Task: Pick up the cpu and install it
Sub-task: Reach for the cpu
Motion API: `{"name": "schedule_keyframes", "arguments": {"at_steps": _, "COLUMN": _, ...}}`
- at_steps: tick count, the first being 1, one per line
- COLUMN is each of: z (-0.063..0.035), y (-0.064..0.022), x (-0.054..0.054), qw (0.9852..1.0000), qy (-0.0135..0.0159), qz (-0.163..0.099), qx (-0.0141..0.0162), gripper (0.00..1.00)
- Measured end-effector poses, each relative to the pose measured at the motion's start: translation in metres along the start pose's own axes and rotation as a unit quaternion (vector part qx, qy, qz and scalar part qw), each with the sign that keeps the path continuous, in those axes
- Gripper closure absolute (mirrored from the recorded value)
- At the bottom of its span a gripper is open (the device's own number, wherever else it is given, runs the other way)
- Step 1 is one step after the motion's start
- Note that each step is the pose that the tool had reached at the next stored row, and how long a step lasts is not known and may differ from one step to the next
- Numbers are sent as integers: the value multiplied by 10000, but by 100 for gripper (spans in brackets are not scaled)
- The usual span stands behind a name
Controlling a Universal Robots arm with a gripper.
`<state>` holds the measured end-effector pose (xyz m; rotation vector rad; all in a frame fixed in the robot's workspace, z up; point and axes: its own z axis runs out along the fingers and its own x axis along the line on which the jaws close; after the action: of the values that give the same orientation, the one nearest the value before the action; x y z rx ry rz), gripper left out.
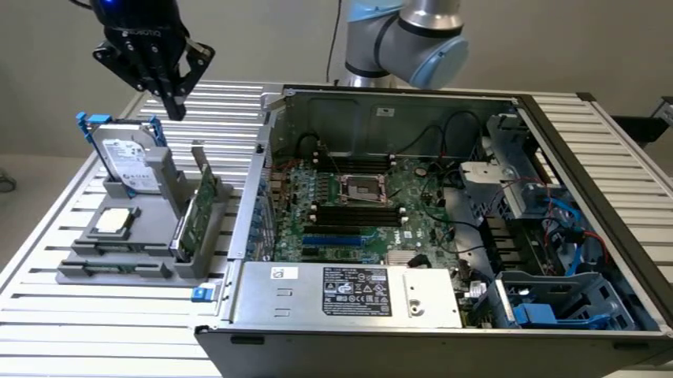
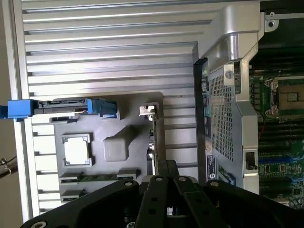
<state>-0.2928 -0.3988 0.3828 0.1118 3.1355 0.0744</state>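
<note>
The cpu [image 1: 113,221] [image 2: 77,150] is a small flat square chip with a silvery top, lying in a recess of the grey holder [image 1: 128,250] [image 2: 115,149] at the exterior view's left. My gripper [image 1: 175,110] [image 2: 167,167] hangs shut and empty high above the holder's far end, well clear of the cpu. The open socket [image 1: 367,189] [image 2: 289,97] sits in the middle of the motherboard inside the open computer case [image 1: 452,102].
A silver hard drive [image 1: 131,161] with blue handles stands upright in the holder behind the cpu. A green circuit card [image 1: 203,209] stands on edge in the holder's right side. Everything rests on a slatted metal table [image 1: 63,315]. Cables and drive cages crowd the case's right side.
</note>
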Motion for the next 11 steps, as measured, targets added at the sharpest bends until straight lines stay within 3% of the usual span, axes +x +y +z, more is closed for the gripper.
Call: {"name": "schedule_keyframes", "arguments": {"at_steps": 11, "z": 50, "y": -33, "x": 502, "qw": 10000, "qy": 14, "qz": 1, "qx": 1, "gripper": 89}}
